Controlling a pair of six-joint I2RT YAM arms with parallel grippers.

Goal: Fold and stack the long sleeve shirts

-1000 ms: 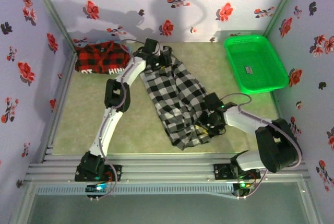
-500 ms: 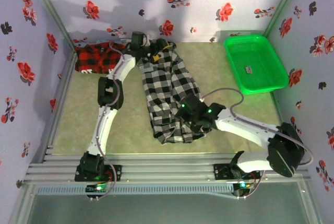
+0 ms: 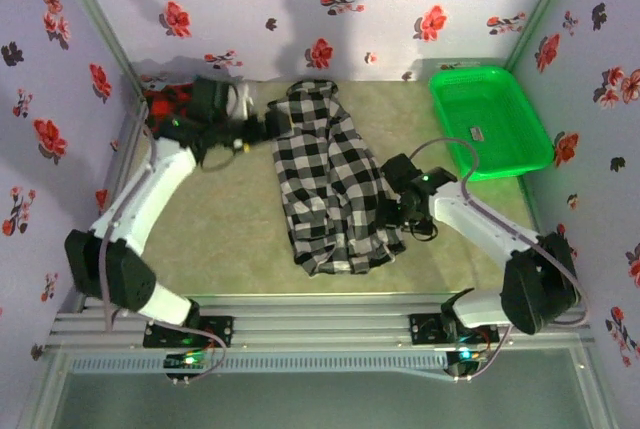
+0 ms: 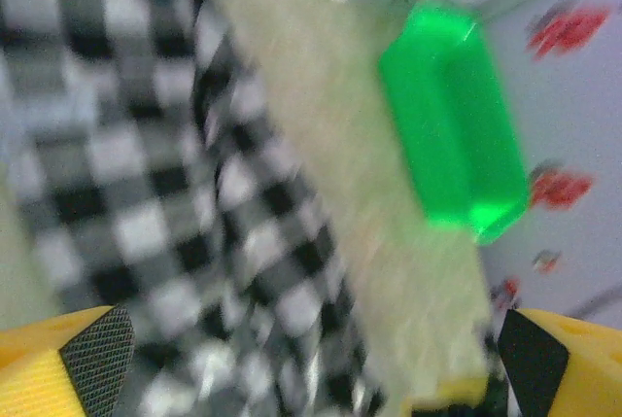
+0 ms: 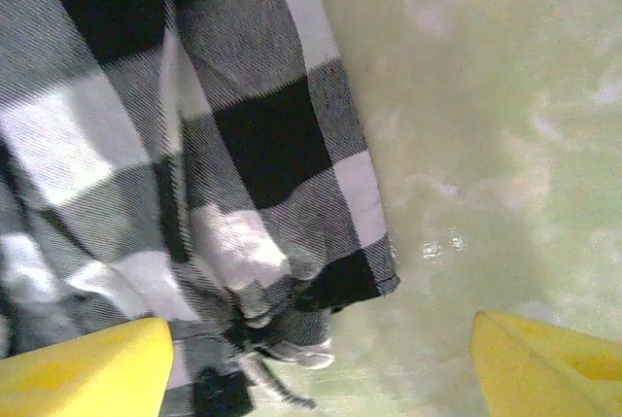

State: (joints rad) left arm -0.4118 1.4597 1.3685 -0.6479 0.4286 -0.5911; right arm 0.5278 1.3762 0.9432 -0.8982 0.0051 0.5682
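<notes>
Left gripper (image 4: pixel 313 357), jaws spread wide and holding nothing, hangs beside the collar end of the black-and-white checked shirt (image 3: pixel 325 184). Right gripper (image 5: pixel 316 339), likewise spread and holding nothing, hovers over the shirt's right hem corner, where the cloth edge meets the bare table (image 3: pixel 200 239). The checked shirt lies mid-table as a long, narrowed strip, collar toward the back wall, its lower hem rumpled. The red-and-black plaid shirt (image 3: pixel 157 106) sits in the far left corner, partly behind the left arm.

Judged step: taking hold for the next fold. To do it well, each gripper should close over every layer at its corner, not the top ply alone. Both ends are best lifted level and laid edge on edge, with the bunched hem smoothed first.

Green plastic basket (image 3: pixel 452 126) — far right corner, well apart from both shirts — holds no garment; a small pale item on its floor is too small to identify.
</notes>
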